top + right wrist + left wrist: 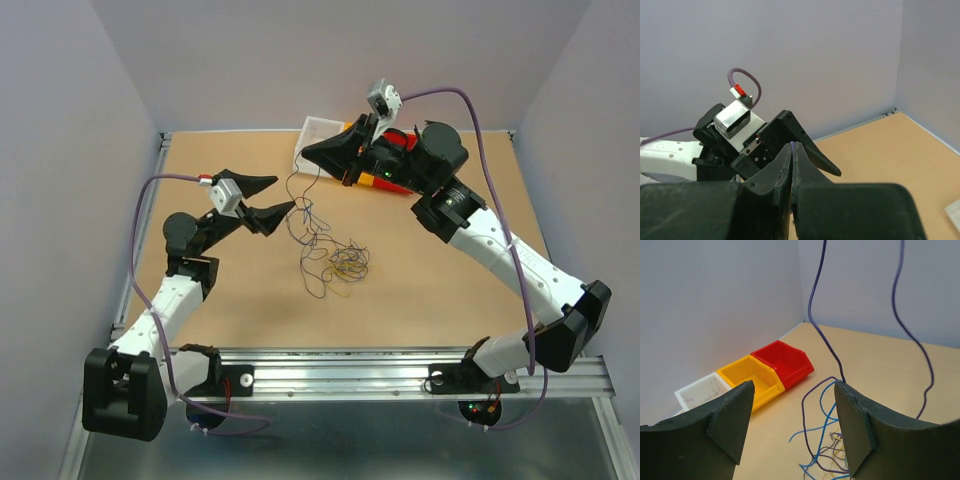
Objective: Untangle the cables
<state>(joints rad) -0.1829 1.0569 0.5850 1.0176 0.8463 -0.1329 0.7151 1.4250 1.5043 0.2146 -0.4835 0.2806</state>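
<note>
At mid-table the cables (pixel 335 262) lie heaped. Your right gripper (pixel 307 153) is raised and pinched shut on a purple wire (pixel 809 310), so one strand hangs apart from the heap. Your left gripper (pixel 284 194) gapes open beside it, probably to take a second hold.

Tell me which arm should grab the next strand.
Left: the left gripper stands open beside the hanging purple cable; the right gripper is shut, apparently pinching that cable's upper end.
</note>
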